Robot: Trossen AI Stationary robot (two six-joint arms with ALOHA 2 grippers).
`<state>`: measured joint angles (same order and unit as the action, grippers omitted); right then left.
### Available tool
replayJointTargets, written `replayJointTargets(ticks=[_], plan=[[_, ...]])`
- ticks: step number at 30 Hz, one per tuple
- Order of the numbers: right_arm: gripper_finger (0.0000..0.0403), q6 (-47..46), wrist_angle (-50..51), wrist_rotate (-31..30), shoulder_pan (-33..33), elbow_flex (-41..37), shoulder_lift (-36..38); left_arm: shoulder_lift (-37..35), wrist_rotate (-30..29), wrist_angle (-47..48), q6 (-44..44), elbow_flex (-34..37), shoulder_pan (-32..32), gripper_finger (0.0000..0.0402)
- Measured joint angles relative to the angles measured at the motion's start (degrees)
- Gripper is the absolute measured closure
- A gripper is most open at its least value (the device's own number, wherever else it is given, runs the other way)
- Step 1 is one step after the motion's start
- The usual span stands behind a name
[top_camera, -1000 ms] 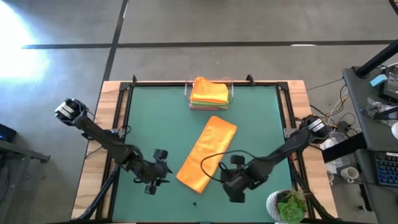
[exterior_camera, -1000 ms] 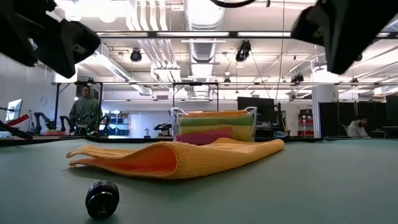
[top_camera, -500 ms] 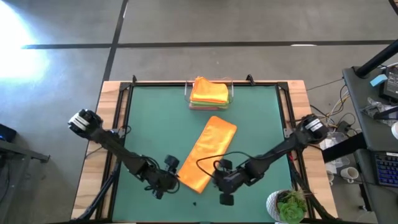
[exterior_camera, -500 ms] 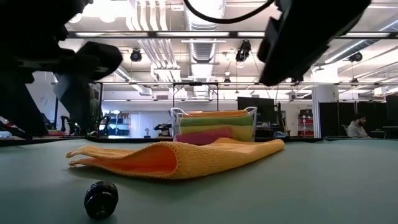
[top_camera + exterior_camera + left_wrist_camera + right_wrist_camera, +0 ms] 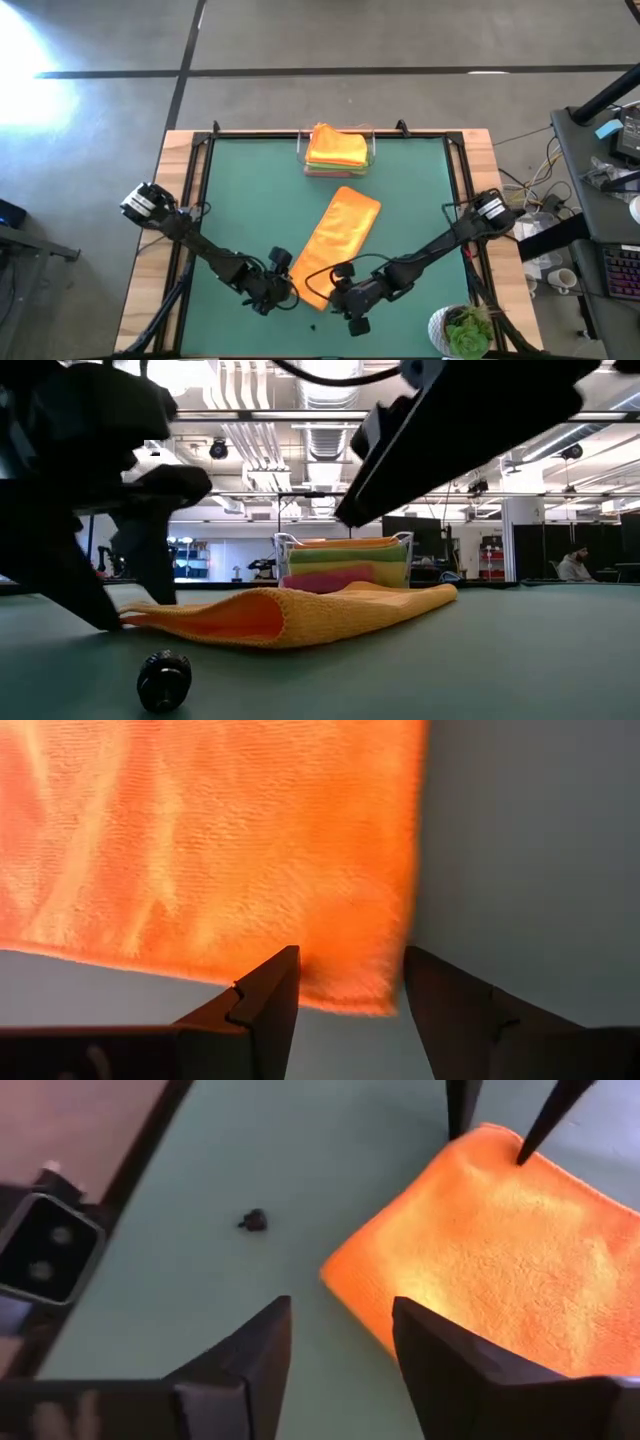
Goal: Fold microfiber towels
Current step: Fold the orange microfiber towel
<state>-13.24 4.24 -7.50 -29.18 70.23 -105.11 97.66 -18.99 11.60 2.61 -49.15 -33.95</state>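
Lying folded into a long strip on the green table mat, the soft bright orange microfiber towel is running diagonally from near the table's middle down toward the near edge, its near end sitting between the two grippers; looking plush and finely ribbed in the left wrist view, with a rounded fold bulging at the front in the low view. Resting behind it at the far edge, stacked in the clear plastic tray, a pile of folded towels with orange on top and green and pink beneath. Reaching the strip's near-left corner, the left gripper with fingers spread apart, straddling the towel's corner on the mat without pinching it. Hovering at the near-right corner, the right gripper with fingers likewise parted and holding nothing. Sitting loose on the mat just in front of the towel, a small dark round knob. Compared with a second ago, the left gripper having come down and the right one having moved inward at the towel's near end; towel, pile and knob lying unchanged.
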Motion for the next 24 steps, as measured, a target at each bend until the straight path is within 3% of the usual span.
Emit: replayJointTargets(ticks=[8,11,22,24], plan=[[0.0223,5.08,-0.66,0.65,1.6,3.7,-4.34,1.24,-0.03,-1.0,0.06,-0.33,1.87,0.0236],[0.0223,5.32,-0.33,4.05,1.83,5.69,-7.05,1.1,0.12,-0.96,0.15,-0.32,1.92,0.0243],[0.0222,6.58,3.73,2.99,2.43,9.01,-10.06,1.17,0.54,-0.51,2.64,-1.36,2.09,0.0385],[0.0222,6.88,4.28,2.99,2.62,8.91,-10.08,1.22,0.54,-0.65,2.8,-1.51,2.11,0.0395]])
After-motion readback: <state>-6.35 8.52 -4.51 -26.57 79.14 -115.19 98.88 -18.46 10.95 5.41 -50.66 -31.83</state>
